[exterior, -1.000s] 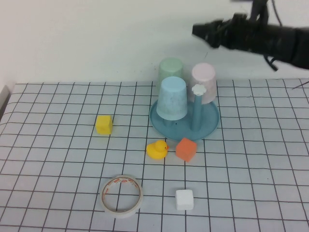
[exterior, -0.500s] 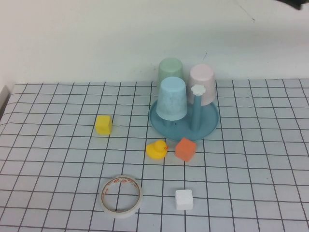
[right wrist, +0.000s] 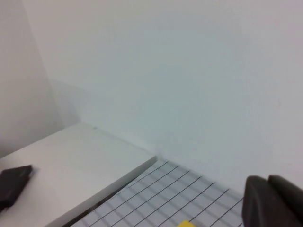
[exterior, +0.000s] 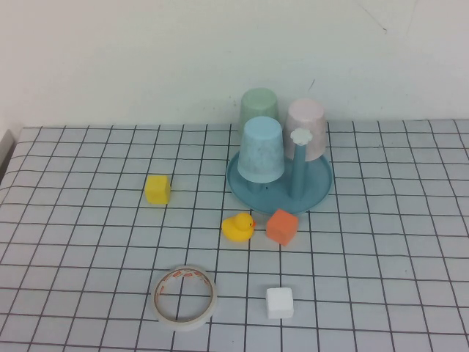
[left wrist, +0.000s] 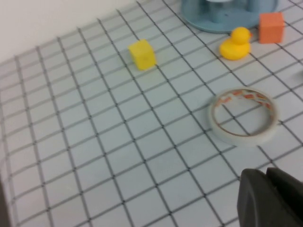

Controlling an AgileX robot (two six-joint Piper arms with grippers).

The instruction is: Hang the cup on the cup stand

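The pale pink cup (exterior: 306, 125) sits upside down at the back right of the teal cup stand (exterior: 322, 192). A light blue cup (exterior: 261, 149) and a mint green cup (exterior: 258, 108) are also upside down on the stand. One peg with a white flower cap (exterior: 300, 136) stands bare in front of the pink cup. Neither arm shows in the high view. My left gripper (left wrist: 266, 174) is shut and empty, well above the table's near side by the tape roll. My right gripper (right wrist: 268, 180) is shut and empty, raised and facing the wall.
In front of the stand lie a yellow duck (exterior: 238, 226) and an orange cube (exterior: 282, 226). A yellow cube (exterior: 157, 188) is to the left, a tape roll (exterior: 185, 296) and a white cube (exterior: 279, 302) are near the front. A black object (right wrist: 14, 182) lies beyond the table.
My right arm, stretched above the stand one second ago, has pulled away up and to the right, out of the high view. The cups and the stand have not moved.
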